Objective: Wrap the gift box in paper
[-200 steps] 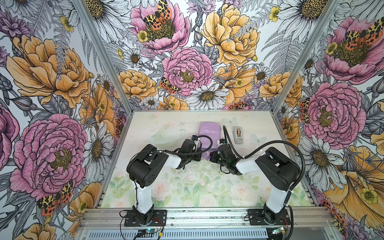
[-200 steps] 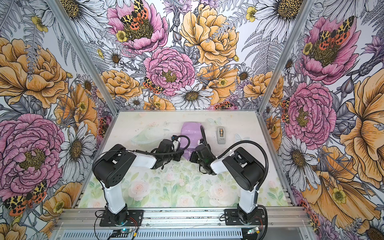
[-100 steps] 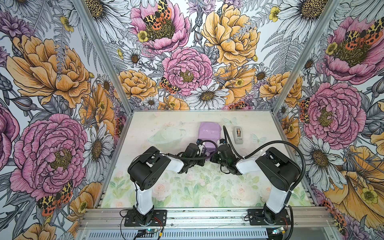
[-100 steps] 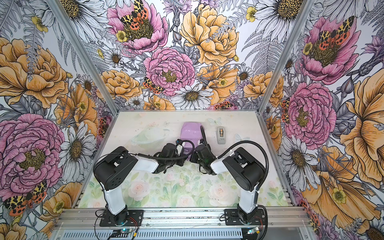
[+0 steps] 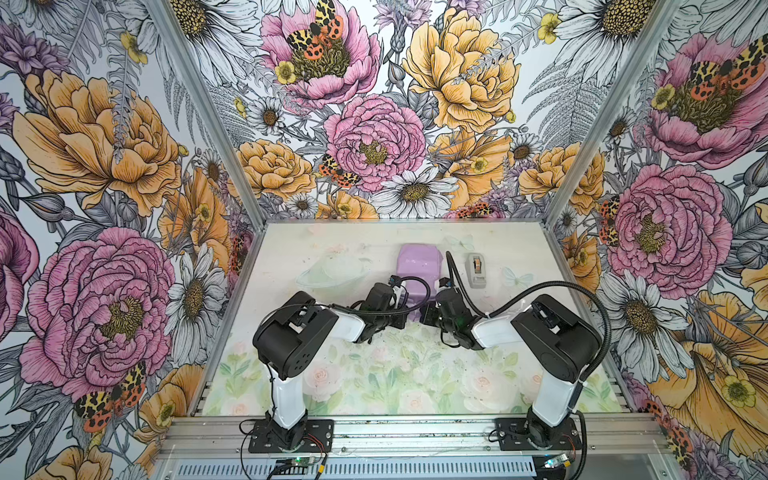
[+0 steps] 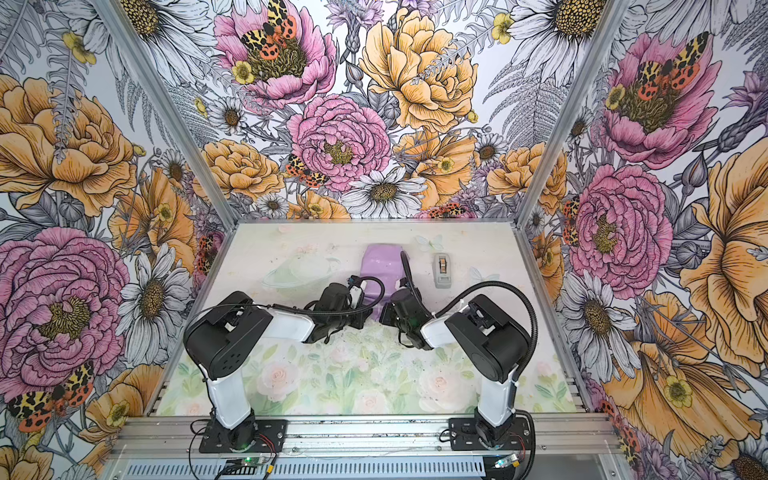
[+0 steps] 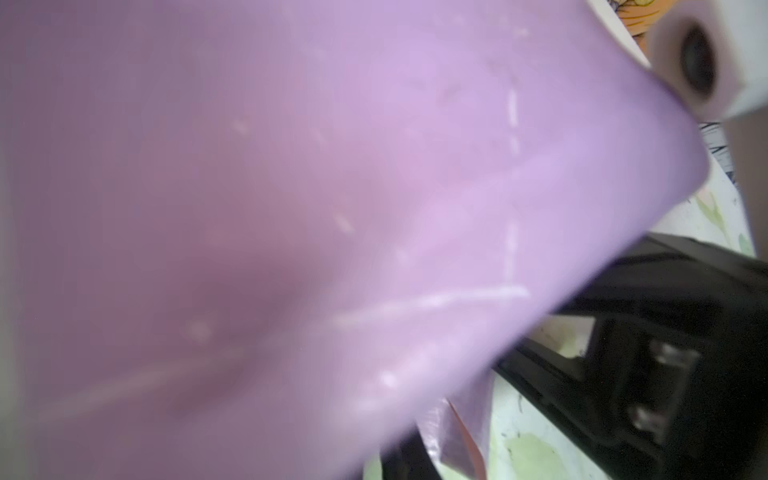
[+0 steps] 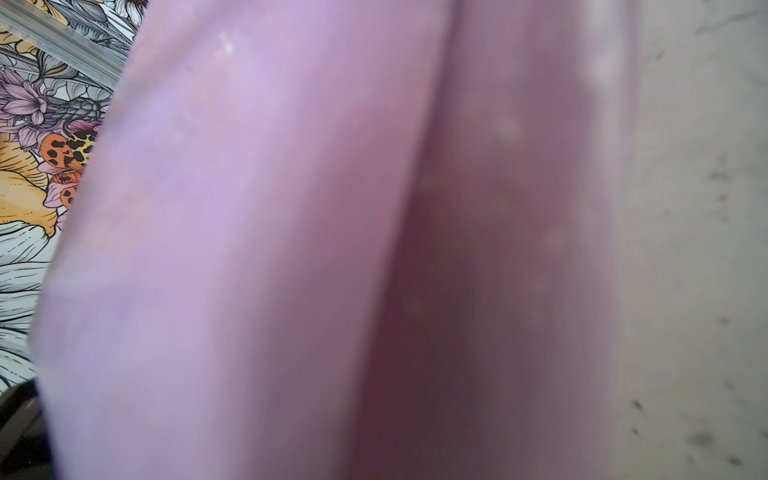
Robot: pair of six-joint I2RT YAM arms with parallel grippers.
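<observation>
Left gripper (image 5: pixel 401 296): low over the floral-printed bench (image 5: pixel 374 374), at the parcel's near left corner. Its fingers are hidden but drawn narrow on the thin, creased lilac-pink paper (image 7: pixel 332 208), which fills its wrist view.

Centre rear: the small squarish gift box (image 5: pixel 417 262) shows only as a lilac block under that paper and rests on the bench.

Right gripper (image 5: pixel 434 293): at the near right corner, fingers likewise closed on the paper.

Small grey tape dispenser (image 5: pixel 477 270): just to the right, apart from the parcel.

No legible text, label, brand, number or sign on anything in any view.
</observation>
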